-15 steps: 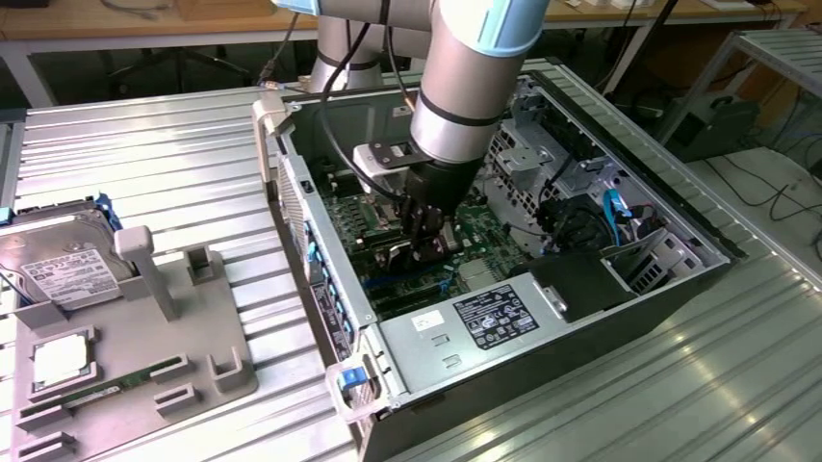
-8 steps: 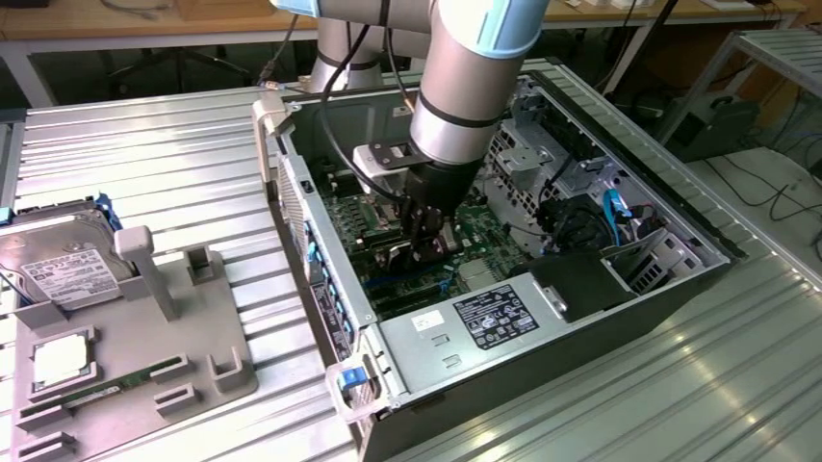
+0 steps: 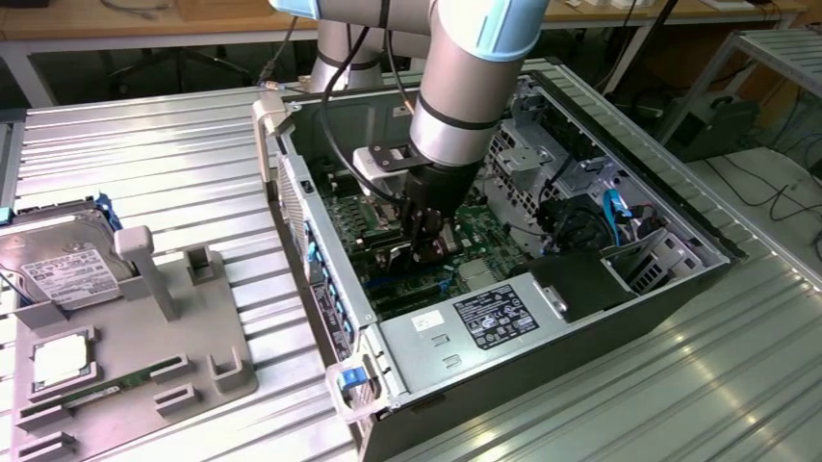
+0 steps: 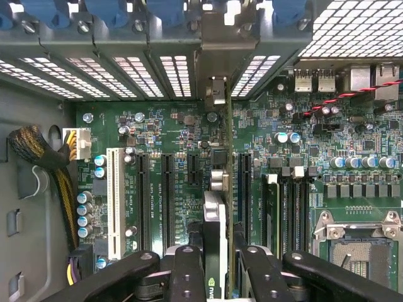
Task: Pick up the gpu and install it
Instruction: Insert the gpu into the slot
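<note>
My gripper reaches down into the open computer case, over the green motherboard. It is shut on the gpu, which stands on edge between the black fingers. The card's silver end bracket points at the case's rear slot covers. The gpu is down at the motherboard, in line with its own slot between two black expansion slots. In the exterior view the gpu is mostly hidden by the gripper.
A power supply fills the case's near end, and a drive cage stands beyond the arm. A sleeved cable bundle lies by a white slot. Outside, a grey fixture carries a hard drive and a RAM stick.
</note>
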Tool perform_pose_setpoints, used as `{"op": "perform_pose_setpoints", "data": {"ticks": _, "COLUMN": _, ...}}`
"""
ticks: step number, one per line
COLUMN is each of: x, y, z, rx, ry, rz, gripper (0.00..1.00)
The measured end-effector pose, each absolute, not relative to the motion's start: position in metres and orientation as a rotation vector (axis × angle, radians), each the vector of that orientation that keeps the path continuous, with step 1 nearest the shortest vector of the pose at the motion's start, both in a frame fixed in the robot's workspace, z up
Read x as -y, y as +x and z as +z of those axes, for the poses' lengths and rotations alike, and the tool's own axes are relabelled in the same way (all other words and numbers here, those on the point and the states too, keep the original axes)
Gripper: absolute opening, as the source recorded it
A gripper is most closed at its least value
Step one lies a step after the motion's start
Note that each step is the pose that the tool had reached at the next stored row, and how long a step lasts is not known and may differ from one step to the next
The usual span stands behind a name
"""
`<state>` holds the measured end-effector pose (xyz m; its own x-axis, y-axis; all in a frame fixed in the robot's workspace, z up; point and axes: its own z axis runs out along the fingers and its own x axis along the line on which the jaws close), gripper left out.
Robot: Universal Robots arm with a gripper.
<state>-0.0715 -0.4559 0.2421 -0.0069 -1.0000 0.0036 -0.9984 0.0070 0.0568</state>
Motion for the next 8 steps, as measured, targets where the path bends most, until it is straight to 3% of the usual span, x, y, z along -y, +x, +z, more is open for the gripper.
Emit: {"op": "perform_pose_setpoints", "data": {"ticks": 8, "x": 0.4559, "y": -0.0716, "z": 0.2420, "rx": 2.198, "ry": 2.183, "rz": -0.058, "gripper": 0.27}}
